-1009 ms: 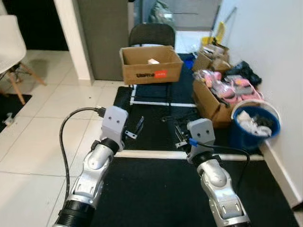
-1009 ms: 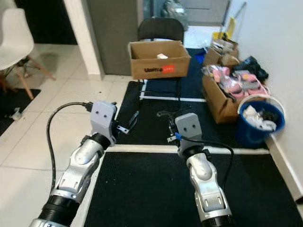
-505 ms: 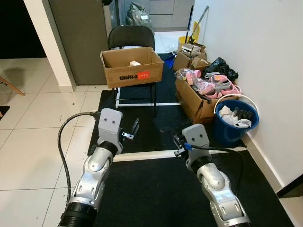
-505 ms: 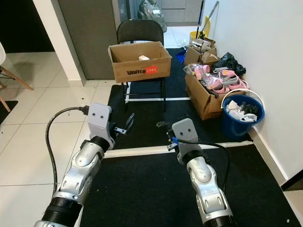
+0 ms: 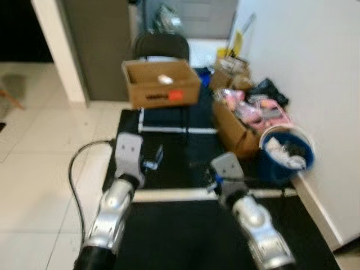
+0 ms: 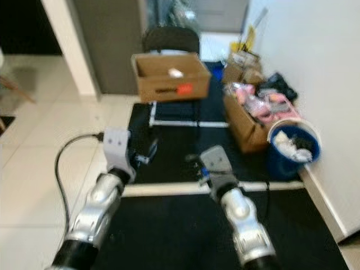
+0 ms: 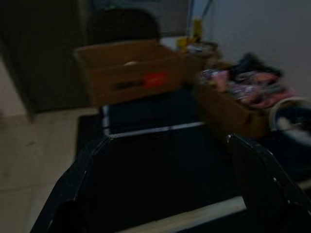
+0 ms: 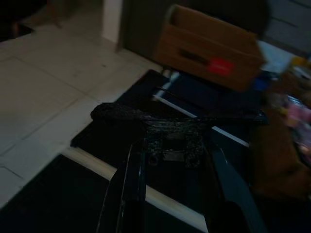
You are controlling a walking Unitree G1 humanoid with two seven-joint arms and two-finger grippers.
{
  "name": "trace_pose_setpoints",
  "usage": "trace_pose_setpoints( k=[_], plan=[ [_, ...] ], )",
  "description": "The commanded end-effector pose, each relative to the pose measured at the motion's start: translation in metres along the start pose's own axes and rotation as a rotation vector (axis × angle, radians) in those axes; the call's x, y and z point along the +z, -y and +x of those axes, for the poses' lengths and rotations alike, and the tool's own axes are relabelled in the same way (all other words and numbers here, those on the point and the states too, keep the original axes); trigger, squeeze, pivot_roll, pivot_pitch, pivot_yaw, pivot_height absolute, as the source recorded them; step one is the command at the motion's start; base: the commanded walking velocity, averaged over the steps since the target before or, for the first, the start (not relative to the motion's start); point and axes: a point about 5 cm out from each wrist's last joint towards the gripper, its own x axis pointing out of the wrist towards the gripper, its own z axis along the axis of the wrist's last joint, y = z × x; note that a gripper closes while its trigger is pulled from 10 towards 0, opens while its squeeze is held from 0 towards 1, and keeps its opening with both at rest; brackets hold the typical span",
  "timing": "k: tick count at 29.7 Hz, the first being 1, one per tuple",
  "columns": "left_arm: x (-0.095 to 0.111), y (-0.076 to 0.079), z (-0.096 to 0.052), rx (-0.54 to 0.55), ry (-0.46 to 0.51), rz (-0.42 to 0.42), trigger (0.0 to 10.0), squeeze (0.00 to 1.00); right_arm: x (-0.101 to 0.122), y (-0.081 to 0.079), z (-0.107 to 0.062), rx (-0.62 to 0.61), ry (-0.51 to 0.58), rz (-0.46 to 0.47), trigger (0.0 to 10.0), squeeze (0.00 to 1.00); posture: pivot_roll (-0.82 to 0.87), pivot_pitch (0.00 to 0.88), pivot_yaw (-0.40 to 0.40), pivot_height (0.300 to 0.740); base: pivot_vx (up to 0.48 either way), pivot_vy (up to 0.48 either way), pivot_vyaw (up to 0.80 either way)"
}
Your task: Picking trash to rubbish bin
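Observation:
My right gripper (image 8: 172, 145) is shut on a flat, dark strip of trash (image 8: 175, 115) that lies crosswise at its fingertips, held low over the black mat (image 5: 169, 236). In the eye views the right gripper (image 5: 203, 170) sits just past the white line on the mat. My left gripper (image 7: 169, 141) is open with nothing between its fingers, and hangs over the mat's left part (image 5: 154, 159). The blue bin (image 5: 286, 153), white-rimmed with pale rubbish inside, stands against the right wall, ahead and right of the right gripper. All views are blurred.
A cardboard box (image 5: 162, 83) rests on a dark folding chair (image 5: 160, 44) straight ahead. A second open box with pink items (image 5: 243, 119) sits left of the bin. More clutter lies behind it along the white wall (image 5: 315, 67). Pale tiles (image 5: 45, 146) spread to the left.
The whole picture has shifted and blurred, so the camera is moving. Both arms are moving too, and the right gripper still holds the dark strip.

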Motion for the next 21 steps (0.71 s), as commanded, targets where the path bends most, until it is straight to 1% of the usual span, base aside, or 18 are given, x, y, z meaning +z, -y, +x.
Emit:
trace_pose_setpoints(
  k=[1, 7, 9, 12, 14, 21],
  plan=[
    [-0.0021, 0.0055, 0.0006, -0.016, -0.005, -0.008, 10.0, 0.00, -0.0053, 0.0093, -0.0024, -0.022, -0.024, -0.018, 10.0, 0.00, -0.07, 0.033, 0.009, 0.740, 0.480, 0.000, 0.00],
    [-0.0020, 0.0057, 0.0017, -0.017, -0.006, -0.006, 10.0, 0.00, -0.0061, 0.0111, -0.0023, -0.030, -0.026, -0.018, 10.0, 0.00, -0.08, 0.029, 0.008, 0.740, 0.480, 0.000, 0.00],
    [-0.0018, 0.0051, 0.0020, -0.014, -0.005, -0.006, 10.0, 0.00, -0.0076, 0.0121, -0.0026, -0.035, -0.035, 0.008, 10.0, 0.00, -0.08, 0.028, 0.006, 0.740, 0.480, 0.000, 0.00],
    [-0.0017, 0.0050, 0.0021, -0.012, -0.005, -0.006, 10.0, 0.00, -0.0083, 0.0126, -0.0027, -0.036, -0.040, 0.015, 10.0, 0.00, -0.08, 0.027, 0.005, 0.740, 0.480, 0.000, 0.00],
    [-0.0016, 0.0048, 0.0022, -0.010, -0.005, -0.006, 10.0, 0.00, -0.0088, 0.0130, -0.0027, -0.037, -0.043, 0.020, 10.0, 0.00, -0.08, 0.028, 0.005, 0.740, 0.480, 0.000, -0.52],
    [-0.0027, 0.0054, 0.0013, -0.007, -0.007, -0.006, 10.0, 0.00, -0.0123, 0.0158, -0.0040, -0.058, -0.059, 0.028, 10.0, 0.00, -0.08, 0.033, 0.005, 0.740, 0.480, 0.000, -0.80]
  ],
)
